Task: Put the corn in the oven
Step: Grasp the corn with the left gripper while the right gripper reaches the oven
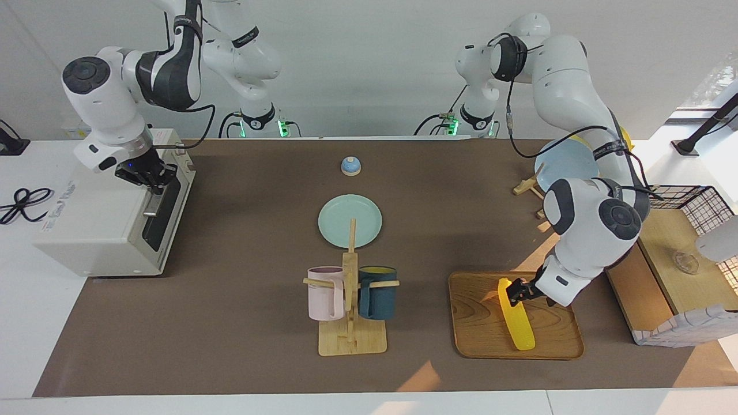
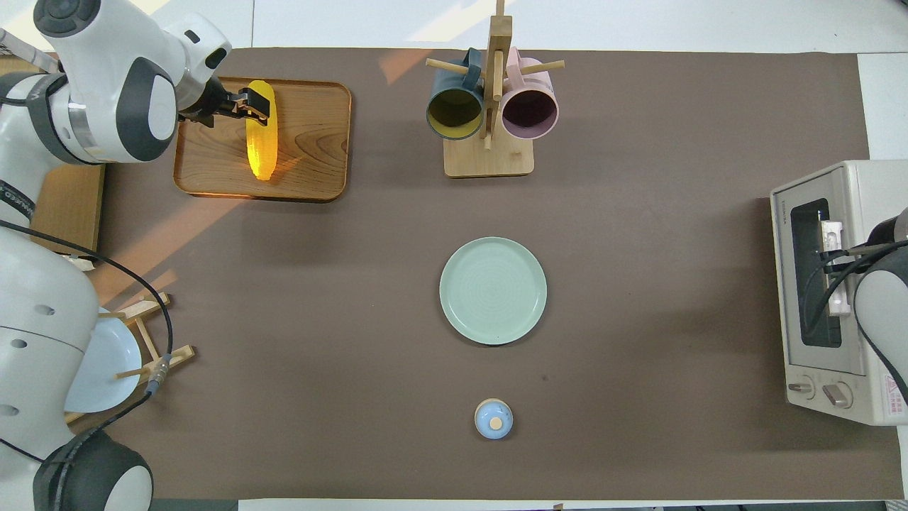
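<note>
1. Left gripper (image 1: 515, 290) is over the wooden tray (image 1: 484, 334), which lies near the table edge farthest from the robots, toward the left arm's end; its fingers are wide open over the corn, and they are not gripping it.
2. The corn (image 1: 516, 317) lies flat on the tray, lengthwise away from the robots – bright yellow and tapered; in the overhead view the corn (image 2: 260, 142) reaches from the gripper (image 2: 250, 105) toward the tray's nearer rim.
3. Right gripper (image 1: 154, 180) is at the oven's (image 1: 109, 230) door, fingers at the metal handle (image 1: 157, 199); whether they are closed on it I cannot tell.
4. The oven stands at the right arm's end of the table – door shut, dark glass facing the table's middle.
5. Mid-table: a teal plate (image 1: 350, 219); beside it, toward the far edge, a wooden mug rack (image 1: 351, 323) with a pink mug (image 1: 326, 293) and a dark blue mug (image 1: 377, 292); a small blue bell (image 1: 350, 166) lies near the robots' edge.
</note>
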`<action>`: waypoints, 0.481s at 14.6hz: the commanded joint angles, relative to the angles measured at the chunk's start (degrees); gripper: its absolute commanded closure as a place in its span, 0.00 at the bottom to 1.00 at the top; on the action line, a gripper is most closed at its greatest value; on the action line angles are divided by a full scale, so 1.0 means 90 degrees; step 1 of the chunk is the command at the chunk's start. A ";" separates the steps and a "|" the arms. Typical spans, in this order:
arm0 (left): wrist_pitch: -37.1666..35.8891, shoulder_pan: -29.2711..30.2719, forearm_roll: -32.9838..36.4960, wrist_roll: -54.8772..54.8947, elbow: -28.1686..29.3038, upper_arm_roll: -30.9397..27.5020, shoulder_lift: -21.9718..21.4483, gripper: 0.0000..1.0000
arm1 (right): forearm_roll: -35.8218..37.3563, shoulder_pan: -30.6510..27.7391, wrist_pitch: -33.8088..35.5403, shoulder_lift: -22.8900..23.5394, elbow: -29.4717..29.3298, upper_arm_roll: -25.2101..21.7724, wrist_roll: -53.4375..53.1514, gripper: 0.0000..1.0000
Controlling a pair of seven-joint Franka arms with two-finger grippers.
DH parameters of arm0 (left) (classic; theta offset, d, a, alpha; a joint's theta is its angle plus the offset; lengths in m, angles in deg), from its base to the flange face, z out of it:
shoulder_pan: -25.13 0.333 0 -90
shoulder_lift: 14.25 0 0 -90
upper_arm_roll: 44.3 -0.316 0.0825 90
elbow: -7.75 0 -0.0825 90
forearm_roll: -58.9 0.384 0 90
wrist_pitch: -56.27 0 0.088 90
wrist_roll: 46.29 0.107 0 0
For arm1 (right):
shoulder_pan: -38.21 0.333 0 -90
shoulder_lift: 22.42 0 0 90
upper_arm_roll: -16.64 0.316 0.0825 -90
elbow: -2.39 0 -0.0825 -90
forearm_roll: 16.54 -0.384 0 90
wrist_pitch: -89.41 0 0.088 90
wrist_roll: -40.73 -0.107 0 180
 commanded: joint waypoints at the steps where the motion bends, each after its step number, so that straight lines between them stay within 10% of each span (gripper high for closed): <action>1: 0.0229 -0.0087 0.0058 0.0048 -0.0284 -0.0040 0.0328 0.00 | 0.0026 -0.0004 -0.0338 0.0172 0.0200 0.0063 0.0043 1.00; 7: 0.0542 -0.0087 0.0097 0.0078 -0.0314 0.0038 0.0544 0.05 | -0.0140 0.0220 -0.1168 0.0455 0.0834 0.0073 -0.0708 1.00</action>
